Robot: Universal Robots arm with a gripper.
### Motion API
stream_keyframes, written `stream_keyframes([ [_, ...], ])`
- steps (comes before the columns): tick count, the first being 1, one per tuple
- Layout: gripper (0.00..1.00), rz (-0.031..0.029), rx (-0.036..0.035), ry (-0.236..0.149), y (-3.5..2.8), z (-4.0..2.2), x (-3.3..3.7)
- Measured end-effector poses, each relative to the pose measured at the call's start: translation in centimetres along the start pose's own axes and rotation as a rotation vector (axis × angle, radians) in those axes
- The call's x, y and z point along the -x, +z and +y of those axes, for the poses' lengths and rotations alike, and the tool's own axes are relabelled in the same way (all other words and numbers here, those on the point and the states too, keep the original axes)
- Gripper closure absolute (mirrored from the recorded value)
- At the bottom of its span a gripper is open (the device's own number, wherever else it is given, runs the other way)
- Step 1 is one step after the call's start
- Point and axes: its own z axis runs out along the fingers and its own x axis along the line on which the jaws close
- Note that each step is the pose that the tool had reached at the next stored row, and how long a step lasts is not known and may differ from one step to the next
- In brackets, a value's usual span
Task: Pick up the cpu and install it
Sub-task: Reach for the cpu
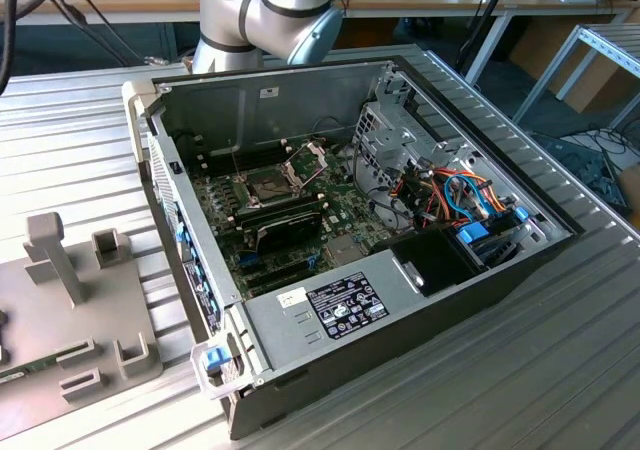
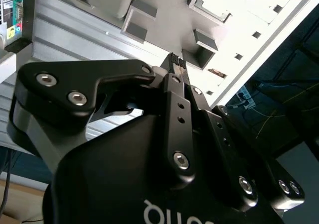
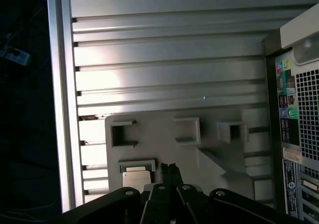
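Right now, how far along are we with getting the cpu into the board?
Nothing is installed yet. Done: the socket frame inside the computer case stands hinged open. In hand: nothing. The gripper is shut and empty above the grey holder plate, beside the cpu, which lies in its pocket there. Left: both the pick-up and the seating in the socket.

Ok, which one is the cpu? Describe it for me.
Find the flat grey fixture plate on the ribbed aluminium table, beside the open computer case. In the first wrist view, the cpu, a small flat square silver-grey chip, lies in a framed pocket near the plate's edge, next to the shut black hand. The neighbouring pockets look empty.
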Motion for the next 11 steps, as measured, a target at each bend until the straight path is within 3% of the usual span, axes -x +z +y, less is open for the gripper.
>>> stream_keyframes([
  [6, 0.89, 0.007, -0.0005, 0.0, 1.19, -0.2, -1.87],
  [11, 0.89, 0.0173, -0.0013, 0.001, 1.76, -0.32, -2.49],
])
